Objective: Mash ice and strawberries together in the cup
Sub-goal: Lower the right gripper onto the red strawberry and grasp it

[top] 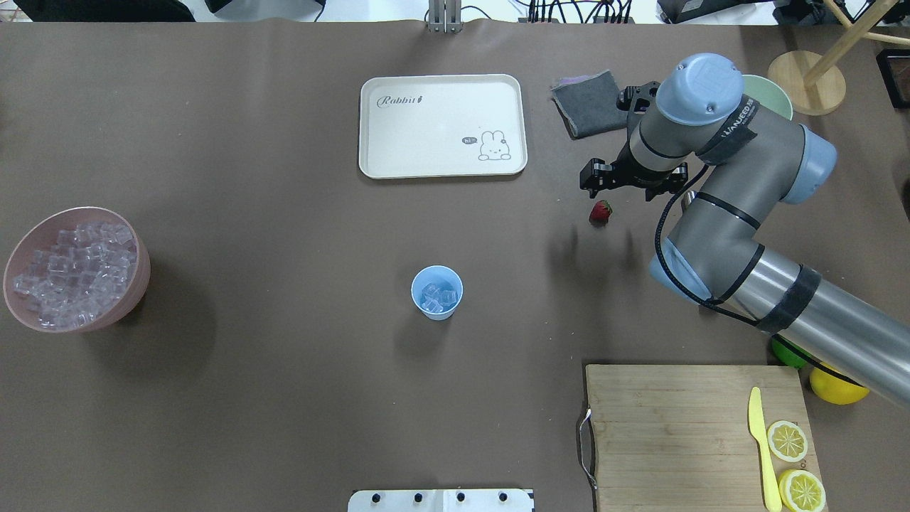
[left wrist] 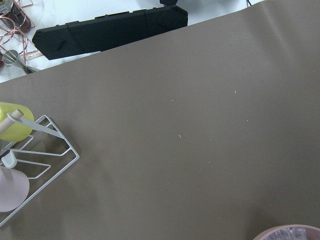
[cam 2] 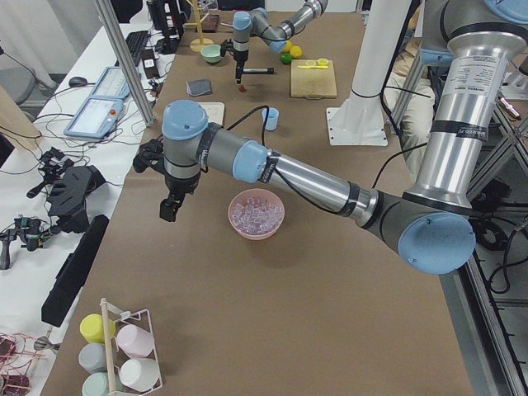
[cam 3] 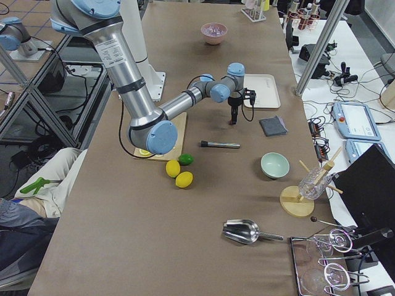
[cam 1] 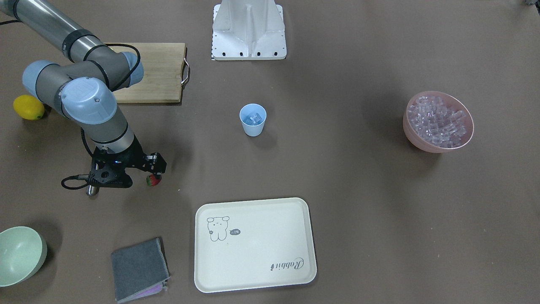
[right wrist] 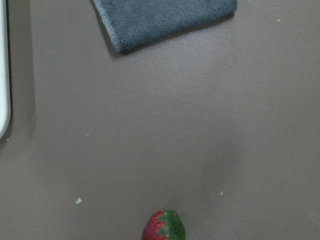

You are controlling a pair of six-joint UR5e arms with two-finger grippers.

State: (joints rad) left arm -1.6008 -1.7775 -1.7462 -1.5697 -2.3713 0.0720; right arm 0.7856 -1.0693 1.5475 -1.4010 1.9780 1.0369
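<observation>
The light blue cup (cam 1: 253, 126) stands mid-table with a few clear ice cubes (cam 1: 253, 118) inside; the overhead view shows the cup (top: 436, 309) and its ice (top: 437, 295) too. A small red strawberry (cam 1: 153, 180) lies on the table. My right gripper (top: 596, 178) hangs just above it with jaws apart, holding nothing. The right wrist view shows the strawberry (right wrist: 164, 227) at its bottom edge. My left gripper (cam 2: 169, 206) shows only in the exterior left view, above the table near the pink bowl of ice (cam 2: 256, 235); I cannot tell whether it is open or closed.
The pink bowl (top: 141, 274) sits left of the cup in the overhead view. A cream tray (top: 426, 142) and a grey cloth (top: 590, 103) lie beyond the cup. A cutting board (top: 675, 427) holds a yellow knife and lemon slices. A pale green bowl (cam 1: 38, 257) and a lemon (cam 1: 28, 107) are near the right arm.
</observation>
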